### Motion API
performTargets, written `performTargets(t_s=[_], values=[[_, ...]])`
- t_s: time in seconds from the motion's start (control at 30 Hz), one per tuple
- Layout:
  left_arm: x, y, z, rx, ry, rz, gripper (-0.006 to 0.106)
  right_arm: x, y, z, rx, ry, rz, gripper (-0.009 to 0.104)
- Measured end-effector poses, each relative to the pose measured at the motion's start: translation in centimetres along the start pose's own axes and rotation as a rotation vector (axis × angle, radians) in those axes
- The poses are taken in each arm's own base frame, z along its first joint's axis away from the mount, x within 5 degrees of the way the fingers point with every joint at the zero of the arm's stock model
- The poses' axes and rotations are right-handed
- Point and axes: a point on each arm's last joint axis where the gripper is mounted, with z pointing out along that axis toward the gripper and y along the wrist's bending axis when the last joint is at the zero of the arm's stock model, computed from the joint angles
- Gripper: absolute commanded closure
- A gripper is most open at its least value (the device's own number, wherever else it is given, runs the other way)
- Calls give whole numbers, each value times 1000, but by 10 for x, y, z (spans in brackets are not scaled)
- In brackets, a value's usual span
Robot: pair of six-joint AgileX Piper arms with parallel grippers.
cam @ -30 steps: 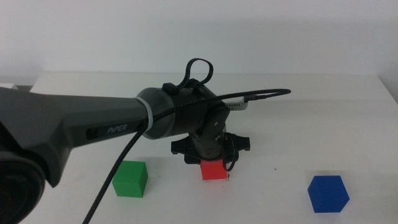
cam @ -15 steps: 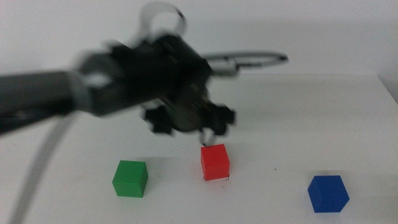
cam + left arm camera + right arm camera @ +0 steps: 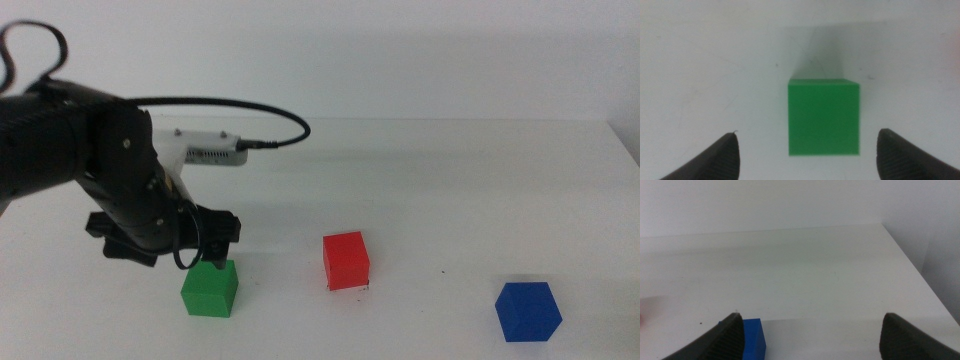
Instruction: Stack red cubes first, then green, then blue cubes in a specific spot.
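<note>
The white table [image 3: 480, 170] carried three cubes in a row: blue cube [image 3: 528, 311] on the right, red cube [image 3: 346, 260] in the middle, green cube [image 3: 209, 288] on the left, all well apart. Left gripper [image 3: 205, 250] hung directly above the green cube, jaws spread wide, cube lying between them untouched. Right gripper [image 3: 810, 330] waited near the blue cube, jaws also wide.

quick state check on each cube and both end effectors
red cube: on the table, free, nothing stacked on it
green cube: on the table, not gripped
blue cube: on the table, untouched
left end effector: open, above the green cube
right end effector: open, near the blue cube
</note>
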Motion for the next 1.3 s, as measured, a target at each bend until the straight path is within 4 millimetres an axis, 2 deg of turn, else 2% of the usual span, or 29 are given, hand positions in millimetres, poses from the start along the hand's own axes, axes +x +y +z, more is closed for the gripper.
performTargets(t_s=[0.2, 0.3, 0.4, 0.53, 0.6, 0.67, 0.7, 0.8, 0.9, 0.97, 1.1, 1.3], values=[[-4, -2, 35, 17, 44, 15, 7, 0, 0, 0, 0, 0, 0, 2], [-5, -5, 51, 30, 84, 14, 14, 0, 0, 0, 0, 0, 0, 2], [-3, -6, 65, 39, 121, 11, 32, 0, 0, 0, 0, 0, 0, 2], [-2, -8, 65, 57, 140, -8, 71, 0, 0, 0, 0, 0, 0, 2], [-3, -12, 54, 78, 150, -28, 86, 0, 0, 0, 0, 0, 0, 2], [-6, -25, 32, 92, 138, -40, 100, 0, 0, 0, 0, 0, 0, 2], [-9, -35, 17, 95, 112, -41, 102, 0, 0, 0, 0, 0, 0, 2], [-18, -73, -19, 99, 29, -48, 102, 0, 0, 0, 0, 0, 0, 2], [-25, -110, -34, 125, 0, -73, 101, 0, 0, 0, 0, 0, 0, 2], [-31, -127, -30, 126, 5, -83, 99, 0, 0, 0, 0, 0, 0, 2], [-41, -152, -4, 104, 38, -103, 95, 0, 0, 0, 0, 0, 0, 2], [-49, -167, 21, 78, 58, -107, 92, 0, 0, 0, 0, 0, 0, 2]])
